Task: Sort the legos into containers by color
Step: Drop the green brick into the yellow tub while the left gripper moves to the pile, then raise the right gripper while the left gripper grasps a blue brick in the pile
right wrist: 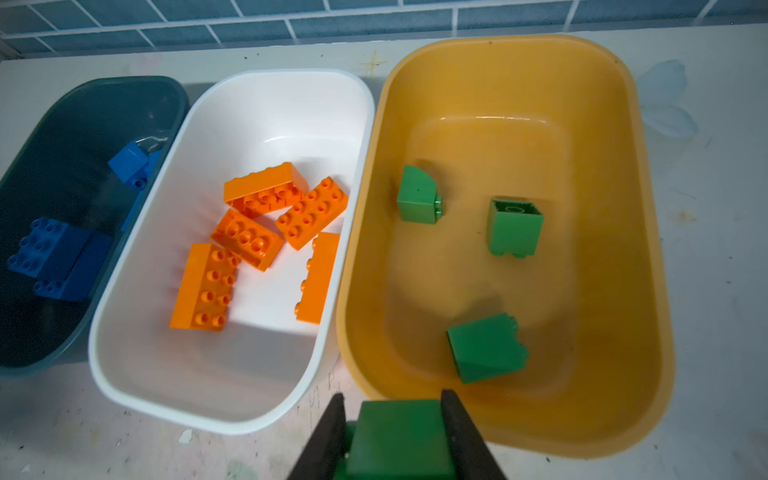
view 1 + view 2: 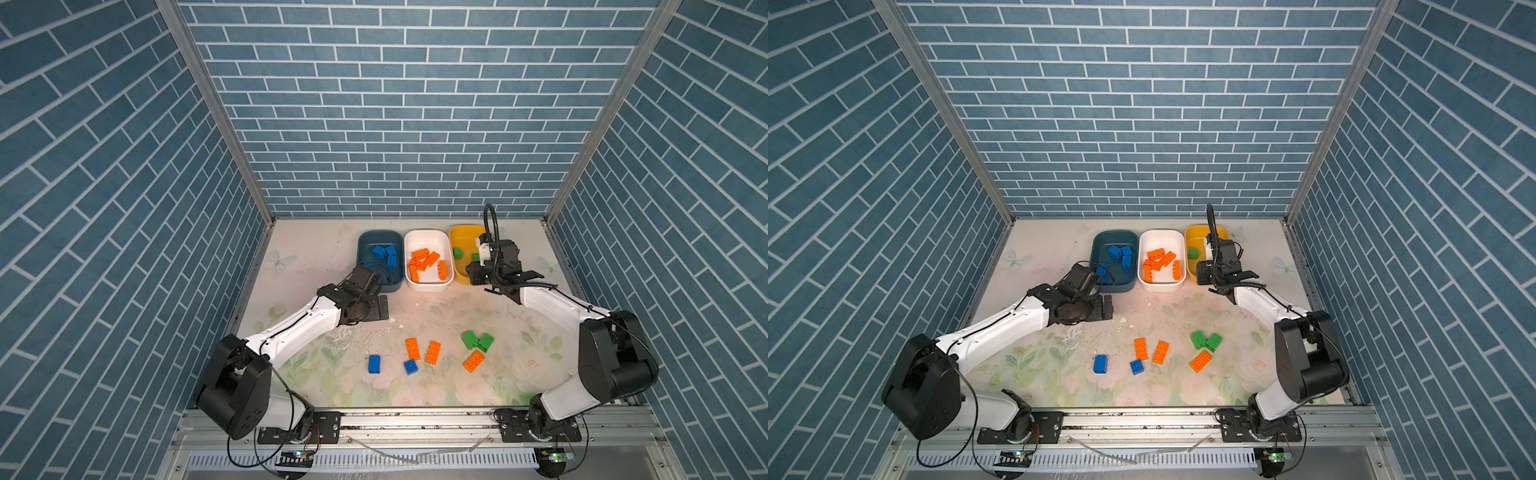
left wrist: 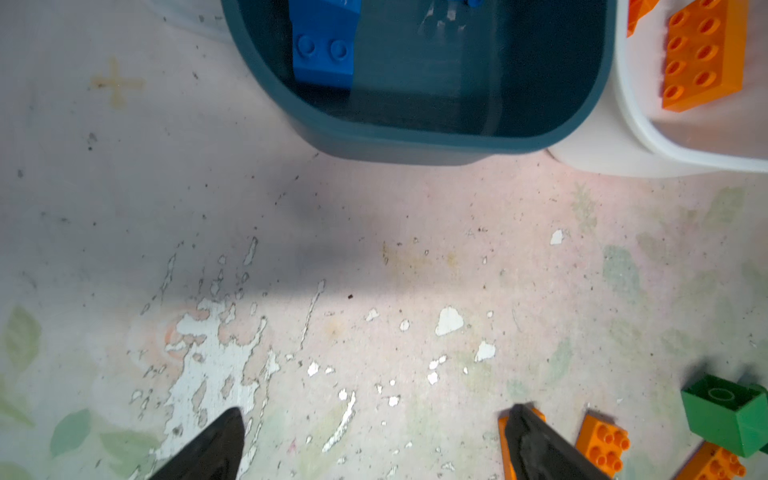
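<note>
Our right gripper (image 1: 392, 399) is clamped on a green brick (image 1: 399, 440), held at the near edge of the yellow tub (image 1: 660, 332), where three green bricks (image 1: 515, 228) lie apart from each other. Our left gripper (image 3: 377, 410) is spread wide with nothing in it, above the table (image 3: 124, 187) just in front of the teal tub (image 3: 415, 143), which holds blue bricks (image 3: 324, 54). The white tub (image 1: 137, 374) between the two holds five orange bricks (image 1: 203, 286). Nearer the arms, the table carries two loose blue bricks (image 2: 374, 364), three loose orange bricks (image 2: 433, 352) and two loose green bricks (image 2: 469, 340).
</note>
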Controlling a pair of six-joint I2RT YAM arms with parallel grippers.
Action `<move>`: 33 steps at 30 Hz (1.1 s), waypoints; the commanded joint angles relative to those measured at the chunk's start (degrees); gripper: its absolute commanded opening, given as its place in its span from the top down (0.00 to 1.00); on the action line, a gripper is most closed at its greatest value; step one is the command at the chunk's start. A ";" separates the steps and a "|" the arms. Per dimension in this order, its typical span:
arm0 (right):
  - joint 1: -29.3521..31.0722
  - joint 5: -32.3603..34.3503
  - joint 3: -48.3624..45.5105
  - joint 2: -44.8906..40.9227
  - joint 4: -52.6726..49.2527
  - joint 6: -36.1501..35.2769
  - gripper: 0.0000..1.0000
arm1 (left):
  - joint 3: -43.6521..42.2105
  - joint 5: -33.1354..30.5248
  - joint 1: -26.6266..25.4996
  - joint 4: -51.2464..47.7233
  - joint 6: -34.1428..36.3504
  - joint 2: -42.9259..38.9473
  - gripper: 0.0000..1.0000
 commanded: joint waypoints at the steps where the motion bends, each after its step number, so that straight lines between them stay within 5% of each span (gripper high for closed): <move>1: -1.20 1.99 7.25 5.03 0.04 1.18 0.65 | -1.95 0.26 -1.18 -3.54 -1.78 -2.11 0.01; 14: -2.28 7.10 22.63 17.03 -5.78 -1.38 0.56 | -8.53 3.21 -10.04 -5.97 -6.69 -5.52 0.01; 24: -2.28 4.41 21.17 14.82 -5.18 0.96 0.25 | -8.92 3.90 -17.39 -6.86 -5.41 -2.98 0.01; 27: -2.31 5.47 19.22 12.85 -3.67 2.36 0.13 | -7.04 2.31 -19.29 -9.51 -2.85 -0.08 0.01; 28: -2.28 5.89 18.24 12.01 -2.68 2.92 0.01 | -6.31 2.16 -19.73 -10.04 -2.08 1.20 0.01; 33: -2.28 10.21 12.76 7.79 3.23 5.46 0.01 | -4.79 1.57 -21.35 -9.38 -1.97 6.49 0.08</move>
